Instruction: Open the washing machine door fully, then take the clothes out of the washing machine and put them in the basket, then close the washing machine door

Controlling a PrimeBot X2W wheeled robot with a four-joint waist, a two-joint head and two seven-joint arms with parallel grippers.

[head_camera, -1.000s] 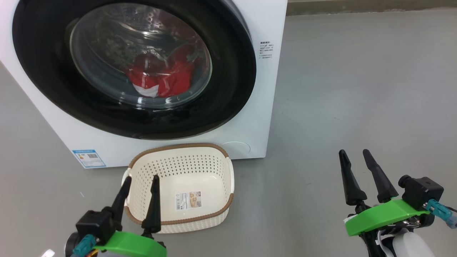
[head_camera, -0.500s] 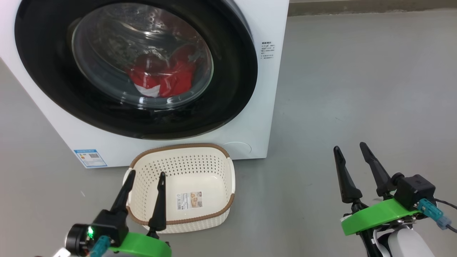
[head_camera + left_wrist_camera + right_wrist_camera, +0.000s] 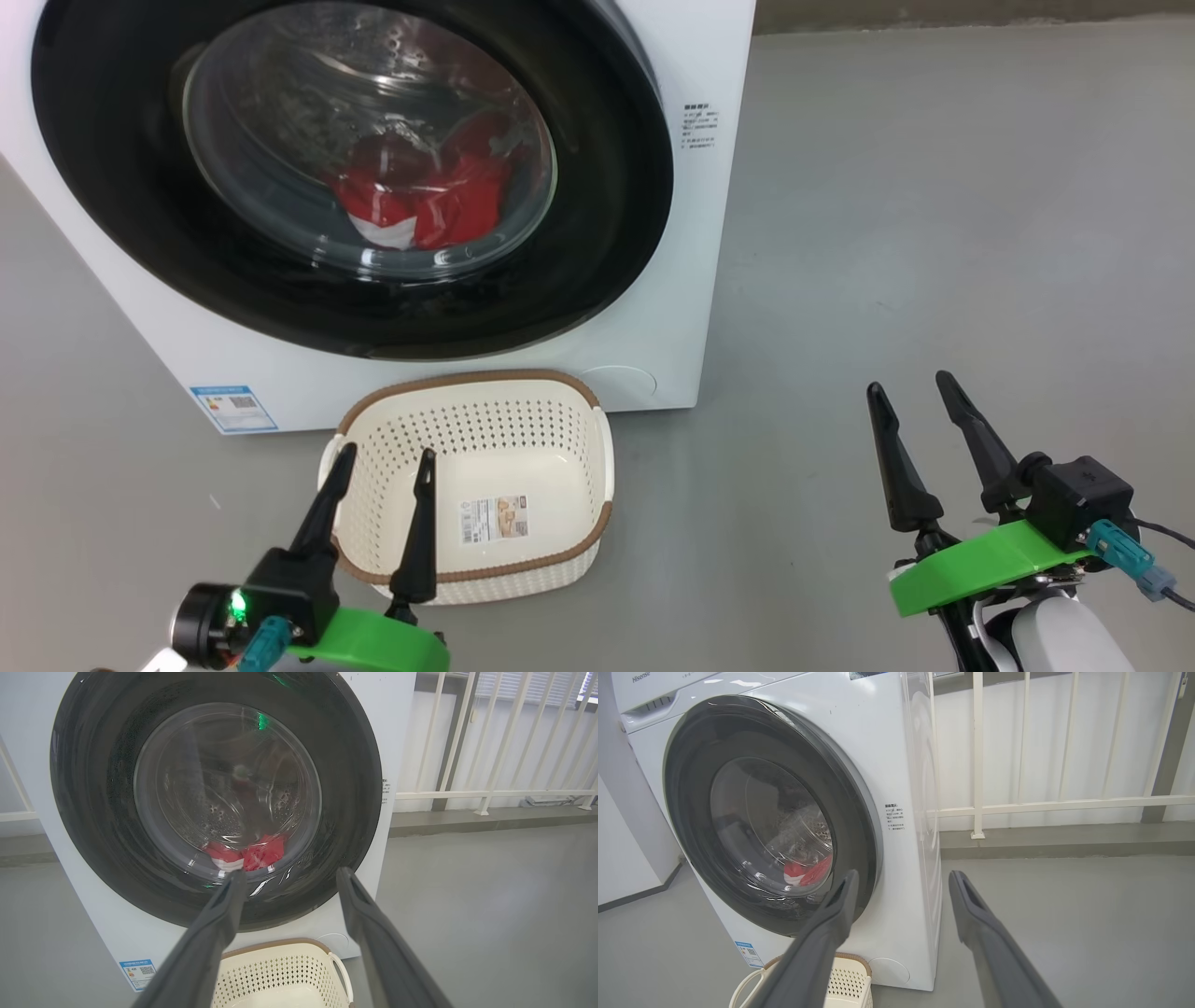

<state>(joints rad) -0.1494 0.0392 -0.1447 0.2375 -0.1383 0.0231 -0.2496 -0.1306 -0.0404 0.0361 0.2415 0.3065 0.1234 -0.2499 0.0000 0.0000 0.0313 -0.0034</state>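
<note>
**Q:** Gripper status, bottom of frame?

**A:** The left gripper (image 3: 388,452), at lower left, is held with its fingers apart and empty, overlapping the basket (image 3: 467,381). The right gripper (image 3: 907,383), at lower right, is likewise spread and empty.

**Q:** Further back?

**A:** The basket is set just before the washing machine (image 3: 695,233). The washing machine door (image 3: 597,233) is shut. The clothes (image 3: 448,201) are seen through its glass, at upper left.

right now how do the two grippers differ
The left gripper hangs by the basket; the right gripper hangs over floor, right of the washing machine. The left gripper faces the washing machine door squarely; the right gripper sees it at an angle. Both are open and empty.
</note>
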